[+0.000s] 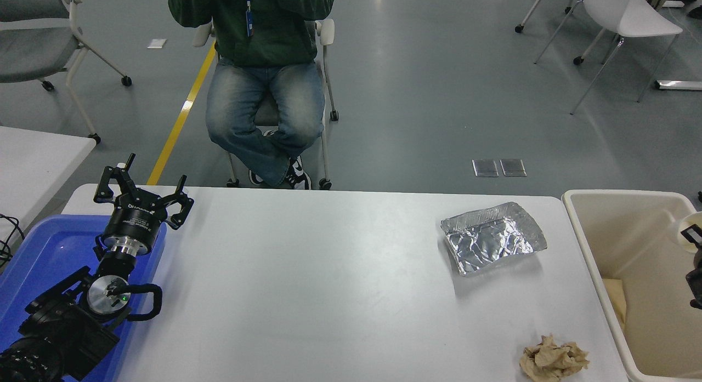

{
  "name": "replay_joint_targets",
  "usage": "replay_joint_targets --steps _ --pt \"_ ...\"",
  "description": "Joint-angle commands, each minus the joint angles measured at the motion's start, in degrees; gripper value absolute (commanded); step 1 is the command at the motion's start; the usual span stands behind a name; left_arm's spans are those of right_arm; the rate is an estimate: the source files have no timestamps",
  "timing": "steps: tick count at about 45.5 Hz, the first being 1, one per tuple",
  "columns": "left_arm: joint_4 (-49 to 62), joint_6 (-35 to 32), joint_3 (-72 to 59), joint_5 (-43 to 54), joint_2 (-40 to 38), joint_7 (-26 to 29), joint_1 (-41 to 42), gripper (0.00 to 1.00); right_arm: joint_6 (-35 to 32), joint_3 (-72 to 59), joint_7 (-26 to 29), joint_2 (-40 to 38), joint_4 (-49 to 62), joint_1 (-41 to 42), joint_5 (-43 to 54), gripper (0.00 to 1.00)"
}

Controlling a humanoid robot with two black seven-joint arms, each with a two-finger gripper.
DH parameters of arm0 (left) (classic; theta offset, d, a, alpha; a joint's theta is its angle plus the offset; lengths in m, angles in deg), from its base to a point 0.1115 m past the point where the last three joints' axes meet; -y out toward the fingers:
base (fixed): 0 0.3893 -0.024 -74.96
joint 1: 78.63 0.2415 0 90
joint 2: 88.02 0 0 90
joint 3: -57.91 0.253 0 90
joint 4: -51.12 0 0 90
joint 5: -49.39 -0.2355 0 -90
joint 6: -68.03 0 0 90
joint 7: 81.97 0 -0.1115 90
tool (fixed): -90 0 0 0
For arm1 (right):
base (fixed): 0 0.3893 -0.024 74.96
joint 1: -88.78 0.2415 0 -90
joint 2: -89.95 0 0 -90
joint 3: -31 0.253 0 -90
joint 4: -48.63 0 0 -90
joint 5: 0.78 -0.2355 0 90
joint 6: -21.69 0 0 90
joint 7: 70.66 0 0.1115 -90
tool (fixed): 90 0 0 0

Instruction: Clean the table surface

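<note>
The big white table surface [329, 283] fills the middle. The left gripper [141, 191] sits at its far left corner, fingers spread, holding nothing — the right gripper [694, 261] peeks in over the bin [630, 195], grip unclear.

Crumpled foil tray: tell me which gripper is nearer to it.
Right. The right gripper is over the bin just right of the crumpled foil tray; the left gripper sits at the table's far-left end.
</note>
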Motion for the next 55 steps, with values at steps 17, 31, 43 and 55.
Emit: replay_joint_targets --steps 17,31,43,55 --pt "0.0 0.0 0.0 0.0 0.0 0.0 0.0 1.0 0.2 3.8 -0.1 0.2 0.3 -0.4 -2.0 1.0" --pt "0.0 0.0 0.0 0.0 0.0 0.0 0.0 1.0 0.1 3.8 -0.1 0.2 0.3 -0.3 -2.9 1.0" --pt "0.0 0.0 0.0 0.0 0.0 0.0 0.0 1.0 0.0 3.9 -0.1 0.2 0.2 0.4 -2.9 1.0" --pt "0.0 0.0 0.0 0.0 0.0 0.0 0.0 1.0 -0.3 4.0 -0.1 -0.1 -0.4 1.9 -4.4 1.0"
